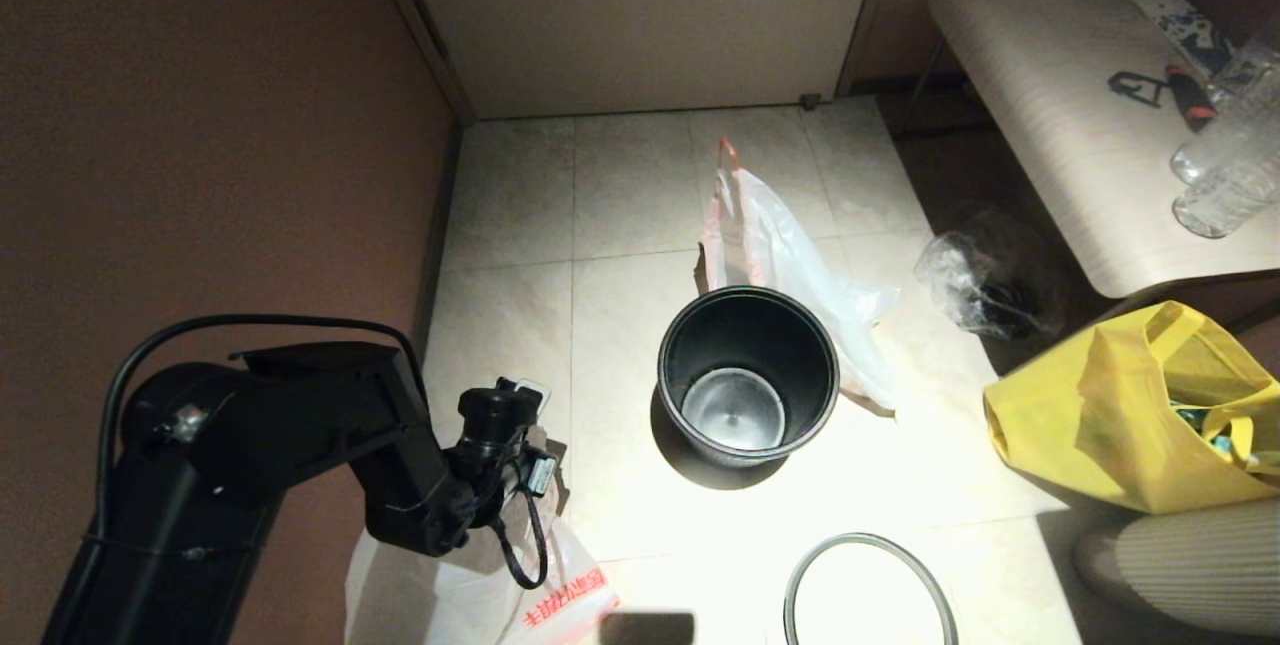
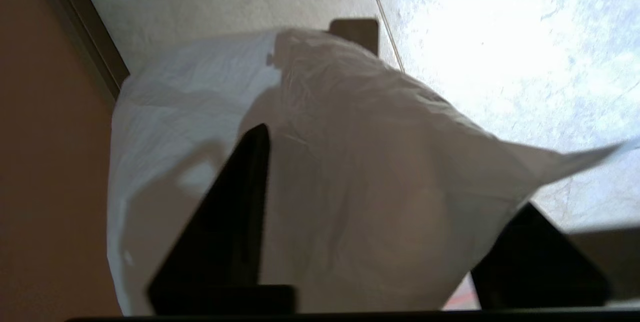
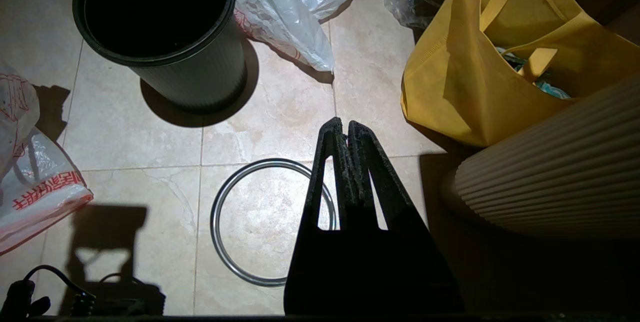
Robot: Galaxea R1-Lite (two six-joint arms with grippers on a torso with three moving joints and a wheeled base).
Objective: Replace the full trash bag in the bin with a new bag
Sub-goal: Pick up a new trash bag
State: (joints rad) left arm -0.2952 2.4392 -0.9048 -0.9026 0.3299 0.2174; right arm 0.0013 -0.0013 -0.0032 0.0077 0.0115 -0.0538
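- Your left gripper (image 2: 380, 212) is down over the new bag (image 2: 350, 162) on the floor near the wall; its fingers (image 2: 235, 212) are apart with the bag between them, not squeezed yet.
- I think you must pinch it, then carry it to the bin (image 1: 748, 375), which is empty.
- The full trash bag (image 1: 790, 265) lies behind the bin; the grey hoop (image 1: 868, 590) lies on the floor, off it.
- Your right gripper (image 3: 345, 130) is pressed tight, empty, parked over the hoop by the yellow tote bag (image 1: 1130, 415).
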